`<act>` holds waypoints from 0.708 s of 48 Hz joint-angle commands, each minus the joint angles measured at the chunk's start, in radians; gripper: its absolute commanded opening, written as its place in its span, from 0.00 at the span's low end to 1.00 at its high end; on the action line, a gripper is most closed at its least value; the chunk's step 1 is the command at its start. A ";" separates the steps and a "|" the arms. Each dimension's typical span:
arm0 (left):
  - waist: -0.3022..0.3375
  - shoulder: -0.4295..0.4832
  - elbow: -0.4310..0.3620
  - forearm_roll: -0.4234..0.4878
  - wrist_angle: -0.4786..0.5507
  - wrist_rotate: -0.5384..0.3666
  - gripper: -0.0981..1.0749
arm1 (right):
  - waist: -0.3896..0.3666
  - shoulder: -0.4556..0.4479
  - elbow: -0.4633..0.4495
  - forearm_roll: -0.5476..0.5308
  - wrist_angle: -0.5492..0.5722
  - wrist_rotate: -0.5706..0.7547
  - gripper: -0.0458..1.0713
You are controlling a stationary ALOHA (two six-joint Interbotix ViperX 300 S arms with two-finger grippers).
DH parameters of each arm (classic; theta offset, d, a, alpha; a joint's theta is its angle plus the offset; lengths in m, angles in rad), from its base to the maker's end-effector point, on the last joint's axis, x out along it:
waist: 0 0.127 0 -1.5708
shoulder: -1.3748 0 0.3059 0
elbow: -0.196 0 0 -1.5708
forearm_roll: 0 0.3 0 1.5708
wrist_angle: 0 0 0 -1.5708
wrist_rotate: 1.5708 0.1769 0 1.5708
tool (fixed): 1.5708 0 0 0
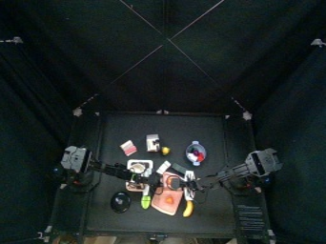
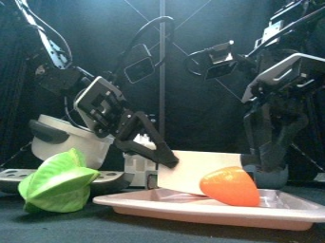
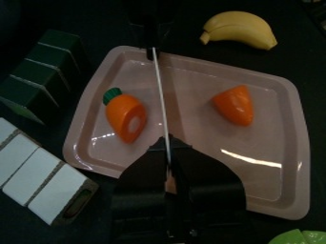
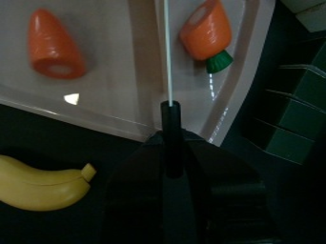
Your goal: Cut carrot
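Note:
An orange carrot lies in two pieces on a pink tray [image 3: 192, 67]. The piece with the green top [image 3: 125, 116] and the other piece [image 3: 234, 105] lie on either side of a knife [image 3: 158, 95] that stands edge-down between them. My left gripper [image 3: 167, 170] is shut on the knife's white blade. In the front view the white blade [image 2: 197, 171] runs roughly level from the left gripper [image 2: 133, 142] to the right gripper [image 2: 264, 169], behind one carrot piece [image 2: 231, 187]. In the right wrist view the right gripper [image 4: 166, 133] is closed on the knife's black handle [image 4: 167, 52].
A yellow banana [image 3: 239, 29] lies on the table beside the tray. A green star-shaped fruit [image 2: 57, 180] stands at the front left. Dark green blocks [image 3: 38, 71] lie along the tray's side. A white bowl [image 2: 57, 133] stands behind the left arm.

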 commanded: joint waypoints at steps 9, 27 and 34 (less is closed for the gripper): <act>-0.003 -0.009 -0.020 0.018 0.018 0.000 0.40 | -0.006 -0.021 -0.009 0.003 0.008 0.003 0.46; -0.003 -0.054 -0.035 0.052 0.018 0.000 0.40 | 0.002 -0.066 -0.023 0.000 0.021 0.003 0.46; -0.003 -0.084 -0.034 0.063 0.018 0.000 0.40 | 0.006 -0.087 -0.037 0.000 0.023 0.003 0.46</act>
